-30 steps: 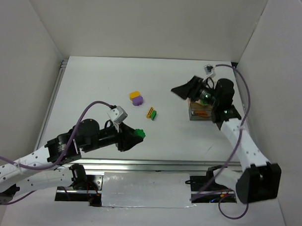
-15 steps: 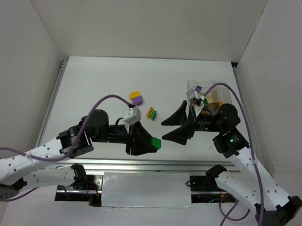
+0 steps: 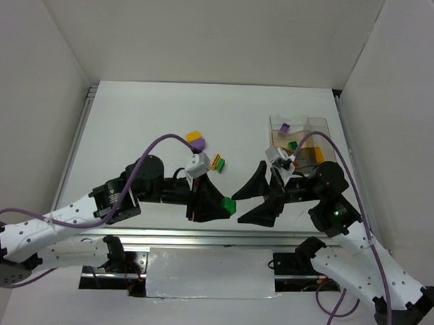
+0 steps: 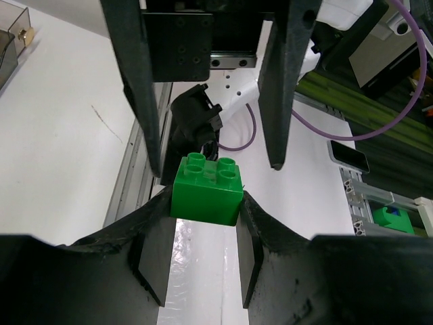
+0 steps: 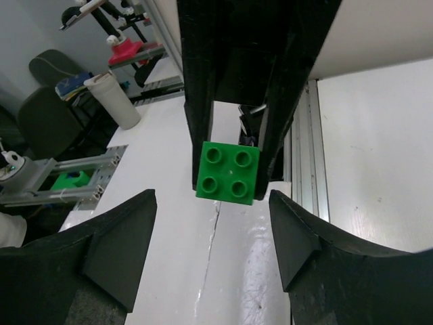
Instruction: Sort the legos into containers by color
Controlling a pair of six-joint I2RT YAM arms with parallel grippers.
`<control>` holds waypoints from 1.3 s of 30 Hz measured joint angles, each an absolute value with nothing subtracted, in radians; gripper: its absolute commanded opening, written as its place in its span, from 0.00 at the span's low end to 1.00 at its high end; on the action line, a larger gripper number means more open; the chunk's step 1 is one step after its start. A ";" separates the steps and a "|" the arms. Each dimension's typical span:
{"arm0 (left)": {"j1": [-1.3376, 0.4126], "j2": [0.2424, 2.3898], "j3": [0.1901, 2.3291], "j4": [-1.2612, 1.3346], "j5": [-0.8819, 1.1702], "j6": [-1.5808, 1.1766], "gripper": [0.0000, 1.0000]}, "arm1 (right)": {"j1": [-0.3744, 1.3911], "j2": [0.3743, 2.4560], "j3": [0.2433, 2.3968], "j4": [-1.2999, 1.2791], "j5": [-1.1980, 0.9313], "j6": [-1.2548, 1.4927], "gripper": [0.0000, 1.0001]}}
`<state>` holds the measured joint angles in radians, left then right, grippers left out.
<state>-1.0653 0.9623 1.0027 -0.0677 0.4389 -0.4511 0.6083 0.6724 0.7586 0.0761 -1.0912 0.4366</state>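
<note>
White surface [image 3: 133, 124], and the picture has shifted. My right hand [image 3: 238, 207] has swung off the container [image 3: 319, 124] to the near side of it, fingers spread wide and holding nothing. My left hand [image 3: 222, 205] has come across, clamped on the green brick [image 3: 230, 205], still well short of the container. With the hands tip to tip, I judge a handover is next, so the green can reach its compartment.

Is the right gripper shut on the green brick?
No, the right gripper stands open, its fingers clear of the green brick, which the left gripper clamps.
</note>
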 measured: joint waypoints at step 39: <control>-1.057 0.973 1.014 -0.101 0.311 -0.462 1.00 | 0.727 0.742 0.759 -0.011 -0.894 0.347 0.00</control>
